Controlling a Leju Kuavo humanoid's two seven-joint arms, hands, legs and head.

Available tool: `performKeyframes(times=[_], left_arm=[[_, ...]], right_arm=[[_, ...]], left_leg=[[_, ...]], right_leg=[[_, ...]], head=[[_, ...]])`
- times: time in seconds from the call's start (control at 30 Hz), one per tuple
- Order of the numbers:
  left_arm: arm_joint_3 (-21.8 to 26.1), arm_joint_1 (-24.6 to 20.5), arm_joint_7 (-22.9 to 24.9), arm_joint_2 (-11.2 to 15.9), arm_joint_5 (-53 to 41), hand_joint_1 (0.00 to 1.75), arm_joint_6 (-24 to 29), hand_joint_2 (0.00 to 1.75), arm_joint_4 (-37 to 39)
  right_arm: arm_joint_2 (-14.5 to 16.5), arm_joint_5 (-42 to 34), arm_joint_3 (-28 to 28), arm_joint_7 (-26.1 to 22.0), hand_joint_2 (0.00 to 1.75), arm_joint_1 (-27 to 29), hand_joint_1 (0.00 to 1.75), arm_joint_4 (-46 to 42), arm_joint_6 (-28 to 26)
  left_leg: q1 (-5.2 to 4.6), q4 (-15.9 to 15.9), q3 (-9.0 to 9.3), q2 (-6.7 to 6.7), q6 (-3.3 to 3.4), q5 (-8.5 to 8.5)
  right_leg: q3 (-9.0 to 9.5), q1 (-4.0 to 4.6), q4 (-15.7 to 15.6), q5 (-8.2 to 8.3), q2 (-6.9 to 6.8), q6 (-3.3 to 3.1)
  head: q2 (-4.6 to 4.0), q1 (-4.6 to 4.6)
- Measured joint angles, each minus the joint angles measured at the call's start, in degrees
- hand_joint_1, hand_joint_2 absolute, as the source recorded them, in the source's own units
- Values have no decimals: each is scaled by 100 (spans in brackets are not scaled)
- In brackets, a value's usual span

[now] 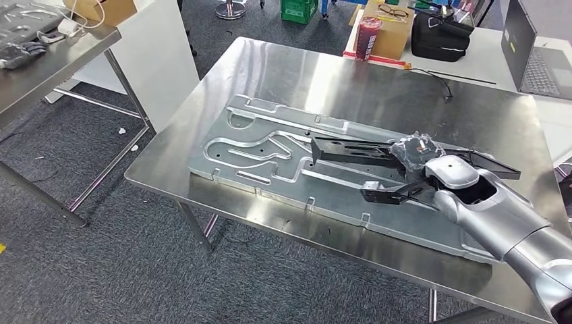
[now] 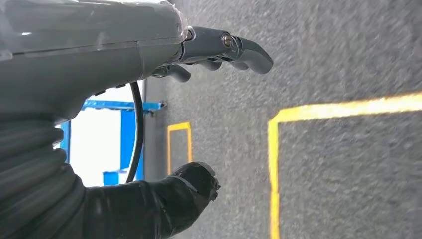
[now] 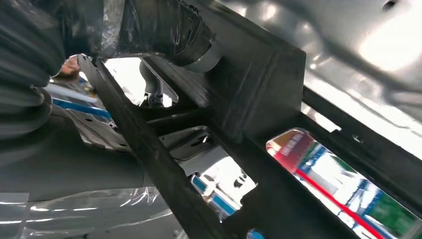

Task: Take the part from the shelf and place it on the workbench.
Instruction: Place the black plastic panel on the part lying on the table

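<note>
- My right hand (image 1: 419,156) grips the black part (image 1: 351,151) at centre right of the head view, low over the silver plate (image 1: 270,152) on the desk (image 1: 351,81); whether the part touches it, I can't tell.
- I judge this the lifting step: next, raise it and keep my grip.
- My left hand (image 2: 219,50) hangs with fingers apart, holding nothing, over grey floor (image 2: 348,50) with yellow lines (image 2: 343,107).
- A second desk (image 1: 40,74) sits upper left; boxes and a laptop (image 1: 533,54) lie beyond.

Workshop: steel workbench (image 1: 324,88), floor markings (image 2: 278,149)
</note>
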Motion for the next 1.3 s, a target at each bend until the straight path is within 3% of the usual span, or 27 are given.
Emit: performKeyframes(times=[0.03, 0.13, 0.2, 0.23, 0.3, 0.33, 0.37, 0.4, 0.47, 0.5, 0.57, 0.63, 0.7, 0.83, 0.97, 1.07, 1.2, 1.3], left_arm=[[1, -1, -4, 3, -3, 0, 1, 175, 0], [2, -9, -9, 8, -10, 0, 5, 175, 0], [3, -11, -10, 8, -10, 0, 10, 175, 0], [3, -12, -11, 8, -10, 0, 13, 175, 0], [3, -15, -12, 8, -10, 0, 17, 175, 0], [3, -15, -13, 8, -10, 0, 18, 175, 0], [3, -15, -33, 8, -9, 0, 20, 175, 0], [3, -13, -104, 8, -4, 0, 27, 175, -1], [3, -17, -389, 2, 15, 0, 60, 175, -1], [3, -31, -543, -7, 29, 0, 85, 175, -1], [3, -77, -711, -23, 43, 0, 132, 175, 0], [3, -109, -752, -27, 44, 0, 132, 175, 0], [3, -116, -754, -28, 31, 0, 99, 175, 0], [3, -131, -695, -23, 37, 0, 99, 0, 0], [3, -132, -600, -25, 46, 0, 141, 0, 0], [5, -127, -250, -22, 54, 0, 112, 0, 0], [5, -56, -69, -10, 37, 0, 17, 0, -8], [7, -18, -69, 4, 20, 0, -1, 0, -19]], right_arm=[[-22, -9, -25, -1, 175, -2, 175, 25, 1], [-80, -27, -68, -2, 175, 1, 175, 71, 1], [-102, -35, -86, -4, 175, 1, 175, 86, 0], [-113, -37, -96, -4, 175, 1, 175, 92, 0], [-126, -38, -112, -5, 175, 15, 175, 110, 0], [-131, -37, -114, -5, 175, 33, 175, 121, 1], [-134, -33, -114, -1, 175, 53, 175, 130, -4], [-138, -12, -114, 21, 175, 68, 175, 135, -21], [-167, 48, -116, 102, 175, 31, 175, 111, 5], [-216, 58, -124, 145, 175, -36, 175, 51, 115], [-373, -12, -188, 191, 87, -221, 87, -181, 509], [-542, -97, -304, 203, 0, -371, 0, -403, 784], [-661, -125, -410, 190, 0, -454, 0, -489, 821], [-801, -175, -594, 173, 0, -493, 0, -523, 717], [-869, -296, -780, 170, 0, -491, 0, -559, 643], [-873, -422, -890, 117, 0, -423, 0, -566, 682], [-813, -391, -952, 1, 0, -91, 0, -282, 62], [-790, -410, -982, -78, 0, 11, 0, -102, -85]], left_leg=[[-8, -152, 65, -4, 22, 10], [-28, -196, 105, -15, 145, -103], [-16, -229, 155, -12, 214, -138], [-13, -245, 182, -12, 245, -154], [-30, -247, 224, -16, 295, -194], [-41, -247, 251, -19, 310, -219], [-52, -247, 290, -24, 318, -246], [-62, -246, 340, -28, 320, -276], [-75, -247, 441, -36, 316, -334], [-90, -240, 468, -44, 305, -360], [-118, -229, 465, -64, 283, -392], [-129, -229, 454, -69, 286, -405], [-119, -244, 469, -49, 298, -409], [-111, -283, 506, -27, 270, -410], [-109, -302, 523, -26, 236, -404], [-107, -308, 529, -26, 223, -404], [-105, -308, 540, -28, 221, -406], [-111, -308, 540, -29, 222, -405]], right_leg=[[-4, 7, 31, -46, 0, 43], [4, 11, 21, -104, 4, 127], [-75, -7, 219, -221, 3, 169], [-216, -14, 488, -339, 3, 185], [-690, -17, 1271, -600, 3, 198], [-919, -17, 1593, -655, 3, 197], [-1069, -16, 1734, -592, 3, 187], [-1110, -12, 1648, -408, 3, 167], [-920, 12, 930, 156, 3, 91], [-799, 36, 563, 357, 2, 50], [-662, 64, 165, 490, -5, 26], [-627, 65, 104, 474, 0, 77], [-620, 71, 95, 474, 23, 103], [-611, 80, 95, 461, 45, 80], [-600, 83, 96, 454, 46, 66], [-592, 95, 97, 451, 45, 56], [-576, 97, 97, 451, 38, 55], [-576, 84, 97, 453, 35, 57]], head=[[0, -2], [1, 1], [0, 15], [0, 19], [0, 21], [0, 21], [0, 21], [0, 21], [0, 22], [0, 21], [0, 22], [0, 23], [0, 23], [0, 22], [0, 22], [0, 24], [0, 25], [0, 24]])
